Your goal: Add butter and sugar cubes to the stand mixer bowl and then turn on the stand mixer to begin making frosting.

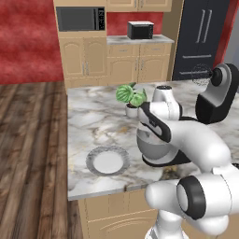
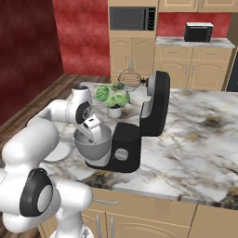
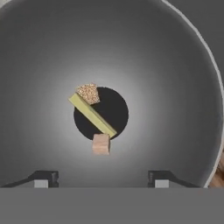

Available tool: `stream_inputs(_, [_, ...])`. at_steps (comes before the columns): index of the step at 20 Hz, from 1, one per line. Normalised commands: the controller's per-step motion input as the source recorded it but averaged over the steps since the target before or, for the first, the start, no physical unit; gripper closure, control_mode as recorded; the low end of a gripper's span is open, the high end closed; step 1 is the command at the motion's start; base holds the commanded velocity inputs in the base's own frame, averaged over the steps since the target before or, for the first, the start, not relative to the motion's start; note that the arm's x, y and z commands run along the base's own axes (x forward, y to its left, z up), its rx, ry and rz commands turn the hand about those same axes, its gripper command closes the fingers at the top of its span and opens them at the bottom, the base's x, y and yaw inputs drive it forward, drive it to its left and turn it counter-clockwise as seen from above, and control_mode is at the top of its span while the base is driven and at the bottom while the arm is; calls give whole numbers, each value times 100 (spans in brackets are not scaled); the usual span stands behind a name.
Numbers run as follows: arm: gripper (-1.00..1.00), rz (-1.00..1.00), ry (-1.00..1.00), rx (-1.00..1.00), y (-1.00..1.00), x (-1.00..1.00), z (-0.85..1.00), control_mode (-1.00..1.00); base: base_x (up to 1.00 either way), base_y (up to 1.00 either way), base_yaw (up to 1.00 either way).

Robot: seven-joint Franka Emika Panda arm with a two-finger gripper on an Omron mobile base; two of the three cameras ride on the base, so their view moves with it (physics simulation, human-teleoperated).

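A: How do the fingertips (image 3: 47, 177) stand?

B: Wide apart, one at each lower side of the hand view, with nothing between them. The gripper (image 3: 101, 179) points straight down into the stand mixer bowl (image 3: 175, 87).

A: And what lies in the bowl?

B: At its bottom, over the dark round centre, the butter (image 3: 92, 115) lies as a thin pale-yellow stick set on a slant. One of the sugar cubes (image 3: 101, 144), smooth and light tan, touches the stick's lower end. A second, speckled cube (image 3: 88, 93) sits against its upper end.

A: Where does the bowl stand?

B: On the black base of the stand mixer (image 2: 139, 139), near the front edge of the marble counter (image 2: 195, 153). In the right base view the gripper (image 2: 95, 132) reaches down inside the bowl. The mixer's head is tilted back, with its wire whisk (image 2: 129, 79) up in the air.

A: Anything beside it?

B: A white plate (image 1: 108, 161) with a grey scalloped rim lies near the counter's front edge, to the left of the bowl (image 1: 151, 149) in the left base view. A small potted plant (image 1: 131, 98) stands behind the bowl, further in from the edge.
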Motion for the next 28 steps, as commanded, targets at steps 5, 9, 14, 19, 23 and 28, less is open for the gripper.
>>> stream_inputs(5, [-100,9,-9,0,-8,-10,65,-100,0,0,0])
stream_inputs(9, [-100,7,-6,0,-5,-33,73,-100,0,0,0])
stream_inputs(14, [-100,8,-7,0,-3,-56,65,-100,0,0,0])
stream_inputs(19, [-100,7,-11,0,-10,-66,42,-100,0,0,0])
stream_inputs(23, [-100,8,-11,0,-10,-57,41,-100,0,0,0])
stream_inputs(28, [-100,8,-11,0,-17,-61,49,-100,0,0,0])
